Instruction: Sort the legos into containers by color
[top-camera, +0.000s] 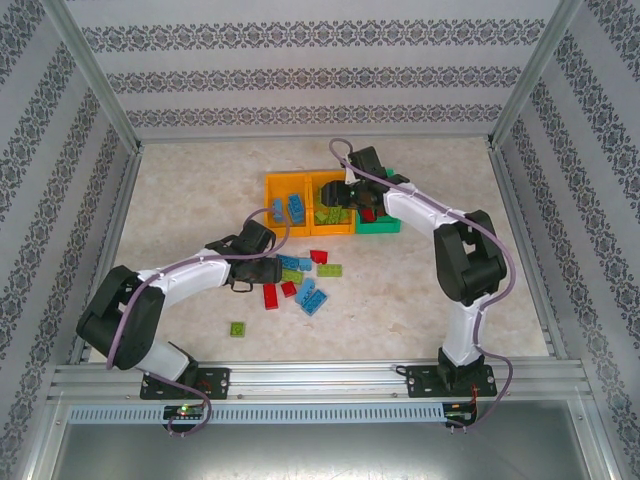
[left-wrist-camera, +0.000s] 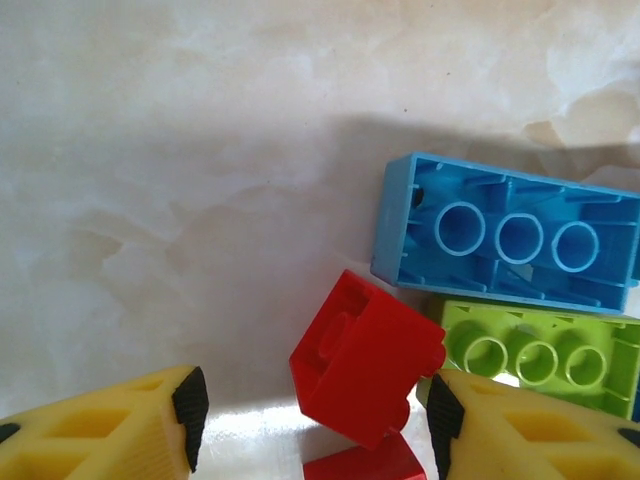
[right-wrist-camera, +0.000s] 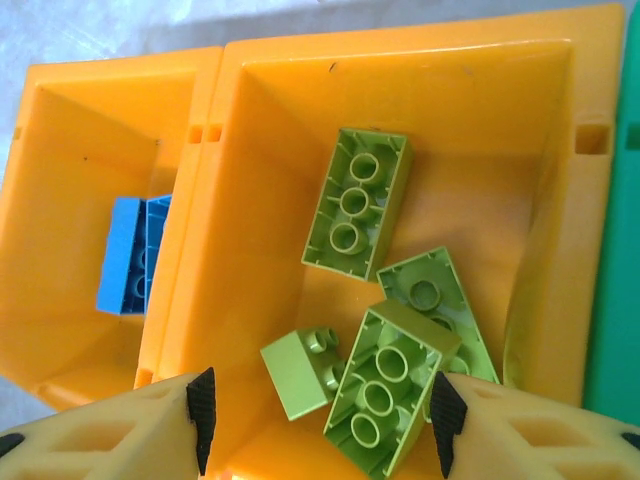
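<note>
**Red brick could've been squirted out of a lopsided pinch**

The containers (top-camera: 330, 200) were parked far back on the table (top-camera: 180, 190), with blue legos (right-wrist-camera: 125, 255) in the left orange bin (right-wrist-camera: 100, 100) and lime legos (right-wrist-camera: 355, 200) in the middle orange bin (right-wrist-camera: 400, 55). The right gripper (right-wrist-camera: 322, 420) was held spread over it, nothing pinched. The left gripper (left-wrist-camera: 310, 410) was spread around a tilted red brick (left-wrist-camera: 365, 360) in the loose pile, one pad (left-wrist-camera: 442, 415) almost touching, the other well apart. Closed like that, the brick could've been shoved sideways or flipped out, and the lime brick (left-wrist-camera: 540, 350) beside it bumped.
</note>
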